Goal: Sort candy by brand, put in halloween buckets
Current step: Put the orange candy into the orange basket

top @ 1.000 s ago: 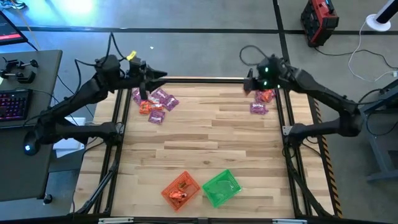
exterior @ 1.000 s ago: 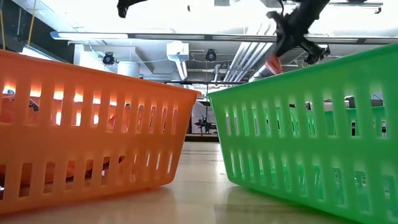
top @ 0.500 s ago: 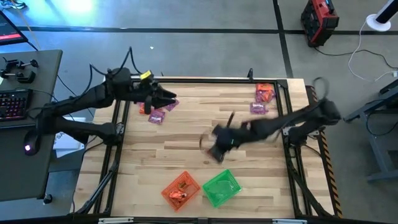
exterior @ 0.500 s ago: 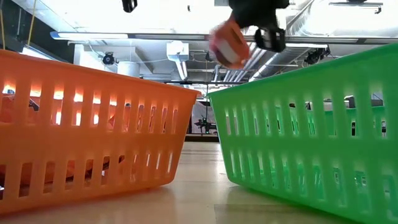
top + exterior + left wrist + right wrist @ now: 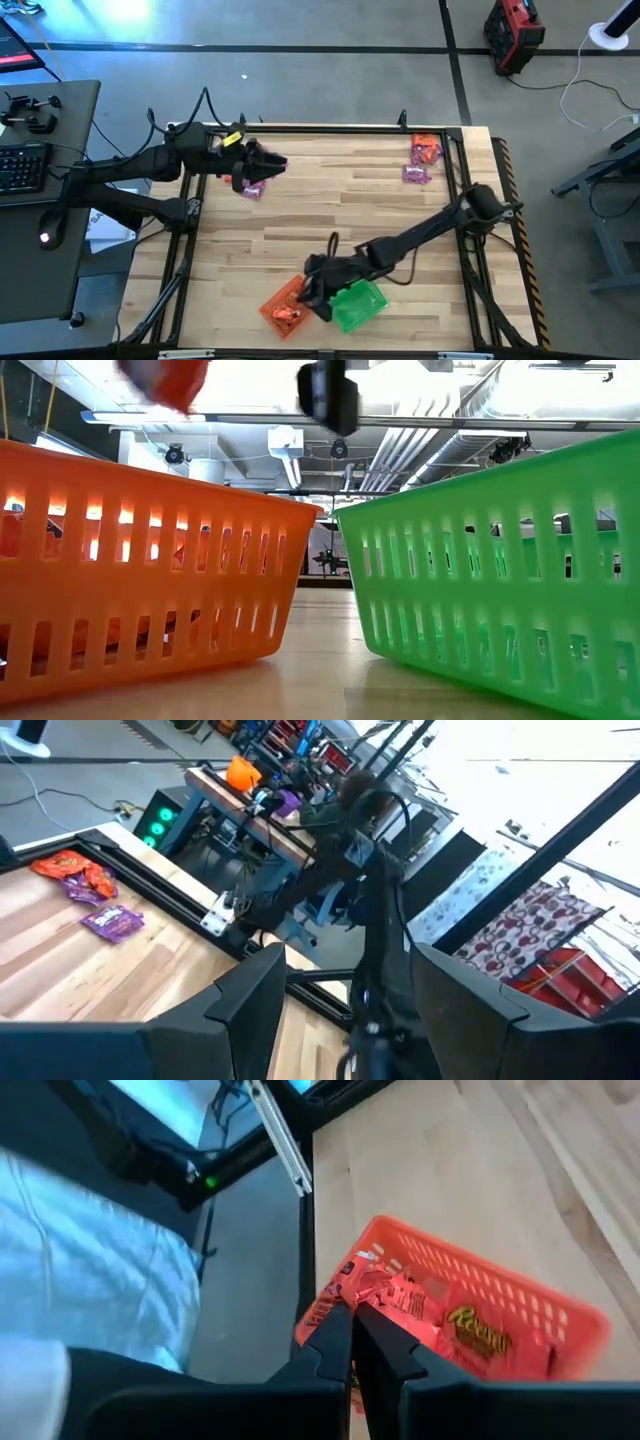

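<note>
My right gripper (image 5: 352, 1318) is shut on an orange-red candy packet (image 5: 368, 1292). It hangs over the near edge of the table, above the orange bucket (image 5: 283, 306). The green bucket (image 5: 358, 305) stands right beside it. An orange-red packet (image 5: 472, 1330) lies inside the orange bucket. My left gripper (image 5: 272, 163) stands open at the far left, above a small pile of purple and orange-red candy (image 5: 248, 186) that lies on the table. It has nothing between its fingers. A few more packets (image 5: 420, 160) lie at the far right. My right gripper pinches the orange-red packet by one edge (image 5: 358, 1302) between its two fingertips. The fingers slant down from the table's far right side. The packet is lifted clear and sticks out beyond the fingertips, over the orange bucket's rim (image 5: 330, 1305).
A black frame (image 5: 340, 127) runs around the wooden table. Bare wood lies between the far candy piles and the two buckets. My right arm (image 5: 420, 235) stretches slantwise across the table's right half. In the low view the orange bucket's wall (image 5: 140, 560) and the green one's wall (image 5: 500, 560) fill the foreground.
My right gripper has swept from the far right candy pile across the table toward the near edge. It has come down over the orange bucket, carrying the orange-red packet. My left gripper has swung from the far edge to above the far left pile and rolled a little.
</note>
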You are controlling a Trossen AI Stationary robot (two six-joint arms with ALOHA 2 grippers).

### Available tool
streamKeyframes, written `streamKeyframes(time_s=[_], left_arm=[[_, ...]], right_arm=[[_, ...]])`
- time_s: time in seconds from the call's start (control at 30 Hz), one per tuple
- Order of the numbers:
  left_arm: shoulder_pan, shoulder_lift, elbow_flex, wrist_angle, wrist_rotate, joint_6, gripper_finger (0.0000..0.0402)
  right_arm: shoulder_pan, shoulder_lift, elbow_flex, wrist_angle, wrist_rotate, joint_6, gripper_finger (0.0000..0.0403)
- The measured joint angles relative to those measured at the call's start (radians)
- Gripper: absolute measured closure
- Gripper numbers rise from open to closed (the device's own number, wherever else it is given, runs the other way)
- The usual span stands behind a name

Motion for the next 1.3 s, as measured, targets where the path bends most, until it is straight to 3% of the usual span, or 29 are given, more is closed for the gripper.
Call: streamKeyframes(time_s=[0.17,0.3,0.6,0.73,0.93,1.0,1.1,1.3], left_arm=[[0.000,0.000,0.000,-0.001,0.000,-0.001,0.0197],[0.000,0.000,0.000,-0.004,0.000,0.000,0.0197],[0.000,0.000,0.000,-0.008,0.000,0.026,0.0197],[0.000,0.000,0.000,-0.009,0.001,0.047,0.0197],[0.002,0.000,0.000,-0.099,-0.001,0.170,0.0197],[0.004,0.001,0.000,-0.151,-0.010,0.194,0.0197],[0.004,0.018,0.000,-0.225,-0.057,0.198,0.0197],[0.021,0.150,0.000,-0.444,-0.089,0.116,0.0197]], right_arm=[[-0.007,0.079,0.073,-0.062,-0.093,-0.071,0.0402],[-0.008,0.086,0.100,-0.153,-0.097,-0.107,0.0380],[-0.031,0.080,0.117,-0.199,-0.105,-0.167,0.0215],[-0.055,0.016,0.117,-0.289,-0.138,-0.228,0.0174],[-0.107,-0.134,0.102,-0.661,0.056,-0.309,0.0174],[-0.136,-0.178,0.051,-0.795,0.099,-0.313,0.0177],[-0.195,-0.268,-0.117,-0.897,0.058,-0.250,0.0178],[-0.276,-0.518,-0.526,-0.757,-0.079,0.012,0.0178]])
